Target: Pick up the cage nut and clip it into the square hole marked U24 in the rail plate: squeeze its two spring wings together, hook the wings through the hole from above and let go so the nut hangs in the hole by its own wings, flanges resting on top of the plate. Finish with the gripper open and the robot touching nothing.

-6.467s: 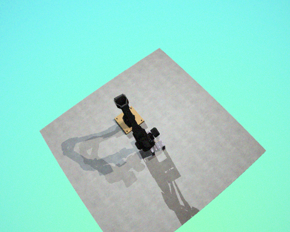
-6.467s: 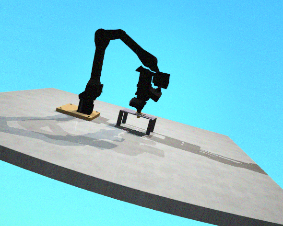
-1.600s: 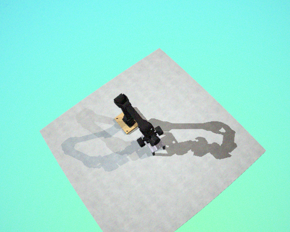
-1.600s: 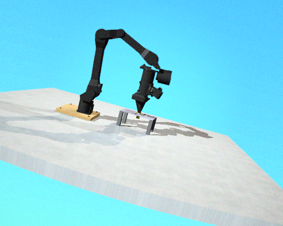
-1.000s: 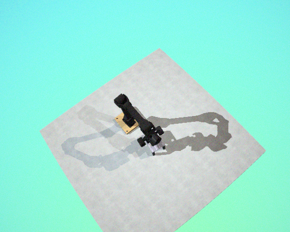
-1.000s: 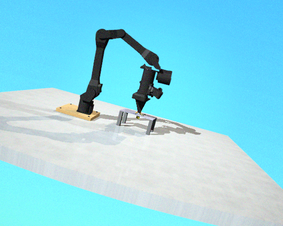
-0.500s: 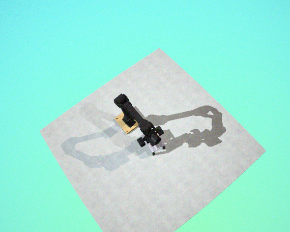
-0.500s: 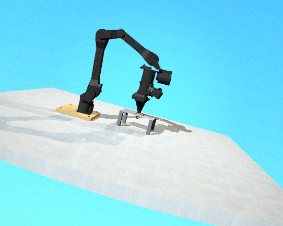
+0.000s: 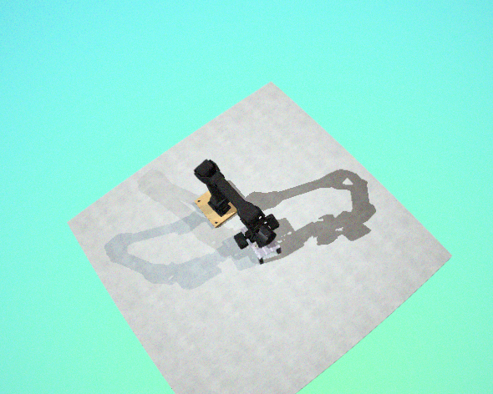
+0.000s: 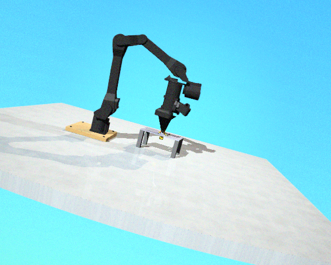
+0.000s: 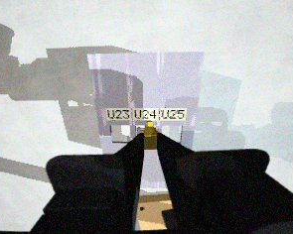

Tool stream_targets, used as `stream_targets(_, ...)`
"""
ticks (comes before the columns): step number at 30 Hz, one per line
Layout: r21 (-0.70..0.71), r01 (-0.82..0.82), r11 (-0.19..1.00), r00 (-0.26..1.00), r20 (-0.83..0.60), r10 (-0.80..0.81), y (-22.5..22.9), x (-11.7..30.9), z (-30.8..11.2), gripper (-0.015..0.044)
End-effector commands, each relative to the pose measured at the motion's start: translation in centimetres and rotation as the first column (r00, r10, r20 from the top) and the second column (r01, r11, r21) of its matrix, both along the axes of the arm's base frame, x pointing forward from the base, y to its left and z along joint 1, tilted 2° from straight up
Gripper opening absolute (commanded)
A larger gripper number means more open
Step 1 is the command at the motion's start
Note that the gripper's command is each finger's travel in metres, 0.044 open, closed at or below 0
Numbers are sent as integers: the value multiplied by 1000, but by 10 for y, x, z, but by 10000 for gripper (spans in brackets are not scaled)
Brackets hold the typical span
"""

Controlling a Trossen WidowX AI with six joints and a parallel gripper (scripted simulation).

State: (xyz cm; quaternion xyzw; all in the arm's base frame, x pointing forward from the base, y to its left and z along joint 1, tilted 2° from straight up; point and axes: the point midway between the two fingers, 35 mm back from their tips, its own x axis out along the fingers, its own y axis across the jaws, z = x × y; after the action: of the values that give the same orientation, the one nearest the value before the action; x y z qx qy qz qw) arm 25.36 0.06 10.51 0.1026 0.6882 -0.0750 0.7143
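The rail plate (image 9: 269,251) (image 10: 150,130) (image 11: 183,74) is a pale lilac bridge on grey legs. The U24 label (image 11: 145,114) sits between U23 and U25. My gripper (image 10: 162,132) (image 11: 149,136) points down at the plate and is shut on the yellow cage nut (image 10: 161,137) (image 11: 150,143) at the U24 hole. In the exterior view the nut's yellow lower part shows below the plate, and small yellow bits show at the fingertips on top. The fingers cover much of the hole, so the wings' hold on its edges cannot be made out. The arm hides the nut in the top view.
The U23 hole (image 11: 120,134) and the U25 hole (image 11: 175,135) lie close on either side of the fingers. The arm's wooden base board (image 9: 203,203) (image 10: 74,127) (image 11: 151,212) stands behind the plate. The plate's legs (image 10: 175,148) stand on the pale table (image 9: 281,317) (image 10: 217,199).
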Motion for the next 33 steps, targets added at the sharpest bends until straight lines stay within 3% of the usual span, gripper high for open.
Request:
stream_targets(1, -9, 4, 1000, 1000, -4, -4, 0, 0, 0, 37)
stream_targets(33, -65, 6, 998, 1000, -18, -7, 4, 1, 0, 37)
